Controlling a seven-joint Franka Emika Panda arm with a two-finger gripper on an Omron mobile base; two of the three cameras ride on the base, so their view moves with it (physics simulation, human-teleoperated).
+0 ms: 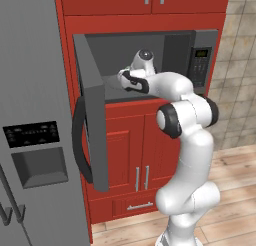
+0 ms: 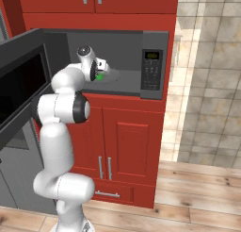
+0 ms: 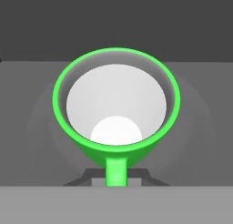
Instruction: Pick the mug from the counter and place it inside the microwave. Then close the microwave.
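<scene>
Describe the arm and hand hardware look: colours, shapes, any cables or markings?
The arm is glossy white with rounded, tubular links and dark grey to black bands at the joints. The hand is white with dark trim and a round grey cap on the wrist. No cables or markings are visible.

Red cabinets [image 1: 135,155] with slim silver handles, tall grey fridge [image 1: 30,140] off to the left, beige tiled wall [image 2: 212,85] right, light wood plank floor [image 2: 197,198].
</scene>
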